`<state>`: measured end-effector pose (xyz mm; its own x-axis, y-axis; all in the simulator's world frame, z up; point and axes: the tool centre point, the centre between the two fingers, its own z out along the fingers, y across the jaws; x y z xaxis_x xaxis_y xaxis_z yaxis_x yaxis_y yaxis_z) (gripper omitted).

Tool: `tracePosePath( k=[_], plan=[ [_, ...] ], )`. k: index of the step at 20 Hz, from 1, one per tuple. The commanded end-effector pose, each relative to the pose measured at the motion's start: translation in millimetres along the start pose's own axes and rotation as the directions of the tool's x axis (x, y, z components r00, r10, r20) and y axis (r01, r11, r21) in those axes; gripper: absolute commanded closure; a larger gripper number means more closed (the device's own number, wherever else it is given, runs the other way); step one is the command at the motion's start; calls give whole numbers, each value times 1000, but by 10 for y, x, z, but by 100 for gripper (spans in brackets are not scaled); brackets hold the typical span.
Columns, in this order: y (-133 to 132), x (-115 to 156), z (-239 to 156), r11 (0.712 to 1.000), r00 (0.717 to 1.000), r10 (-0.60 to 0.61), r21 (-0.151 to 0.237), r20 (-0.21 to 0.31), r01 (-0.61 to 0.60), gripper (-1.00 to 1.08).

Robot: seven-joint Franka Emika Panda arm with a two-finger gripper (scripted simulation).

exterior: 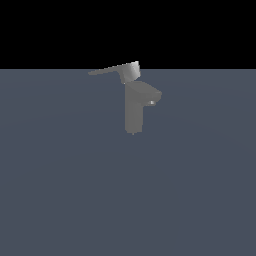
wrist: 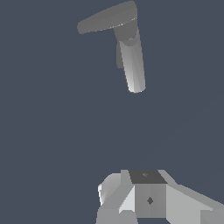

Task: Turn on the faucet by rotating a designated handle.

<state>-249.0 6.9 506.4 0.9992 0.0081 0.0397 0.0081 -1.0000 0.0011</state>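
Faucet (exterior: pixel 134 112) is standing upright on the flat slate-blue floor (exterior: pixel 60 190), matte grey, rectangular column, blocky spout angling toward the exterior view's right | handle (exterior: pixel 112 70), thin flat tapering lever on a cylindrical cap, is pointing toward the exterior view's left | gripper (wrist: pixel 148 199) is showing only its faceted white-grey body in the wrist view, well apart from the faucet | jaw state cannot be told.

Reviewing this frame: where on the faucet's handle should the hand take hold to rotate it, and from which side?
Probably near the tapered tip of the handle, the thin flat lever pointing toward the exterior view's left from its cap atop the faucet. Coming from above, fingers across the lever's narrow sides, gives the most leverage. The hand is well apart from it.
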Motion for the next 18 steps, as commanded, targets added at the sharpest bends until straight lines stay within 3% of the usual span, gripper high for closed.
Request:
tracePosePath(
  k=[1,9,18],
  plan=[
    [0,0,0,1000,1000,0,0,0,0,108],
    [-166,19,-28,1000,1000,-24,10,14,24,108],
    [-173,86,-28,1000,1000,-2,22,19,1,108]
  ],
)
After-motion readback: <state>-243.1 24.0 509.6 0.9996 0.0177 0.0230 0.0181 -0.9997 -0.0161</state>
